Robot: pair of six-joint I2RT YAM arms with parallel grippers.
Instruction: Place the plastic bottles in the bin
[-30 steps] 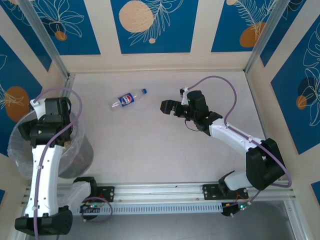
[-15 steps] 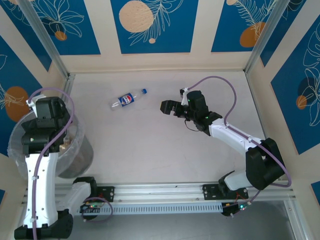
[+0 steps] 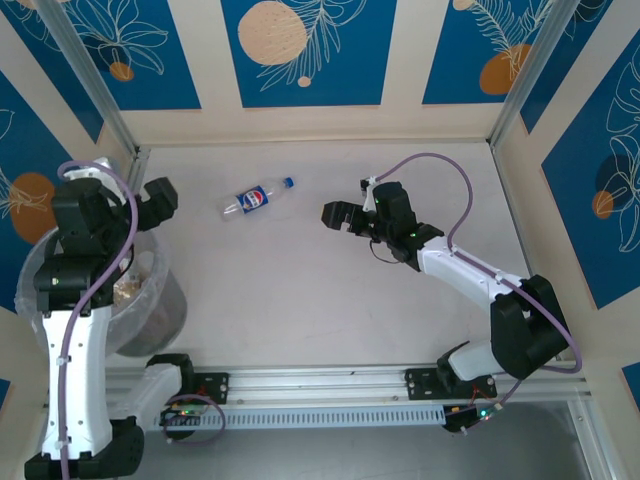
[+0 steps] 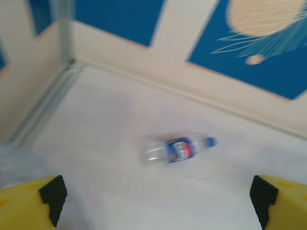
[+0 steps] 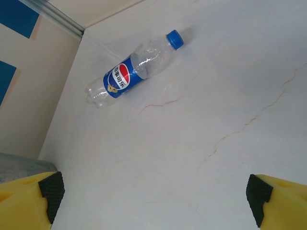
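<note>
Nearest me, on the left, stands the bin (image 3: 168,305), bag-lined. The pale shapes (image 3: 130,290) inside are probably bottles, though the view is too coarse to be sure. My left pincer (image 3: 158,197) hangs by the bin's far rim, fingers spread wide with nothing between them. My right pincer (image 3: 333,214) is likewise spread and empty over the table (image 3: 300,300). Farther out, between the two, one plastic bottle (image 3: 257,198) lies on its side, apart from both. Its long axis runs roughly along the line joining the pincers, base toward the left one and blue cap (image 5: 174,39) toward the right. Judgement: the right pincer is slightly nearer; a grasp needs fingers square to that axis.
</note>
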